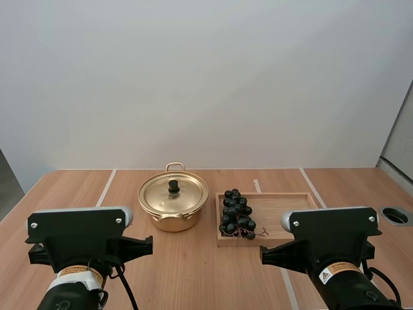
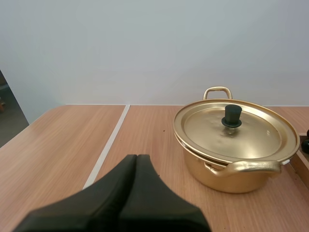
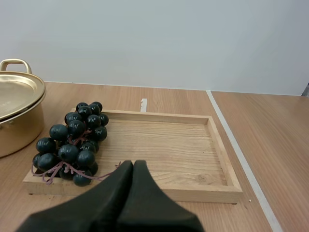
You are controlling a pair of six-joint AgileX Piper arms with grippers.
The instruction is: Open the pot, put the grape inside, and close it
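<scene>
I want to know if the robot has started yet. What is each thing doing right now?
pot: closed, upright
lid: sitting on the pot
bunch of grapes: lying in the wooden tray, untouched
left gripper: shut on nothing
right gripper: shut on nothing

High view: behind, above, facing down. Wrist views: low, forward, sharing pot.
</scene>
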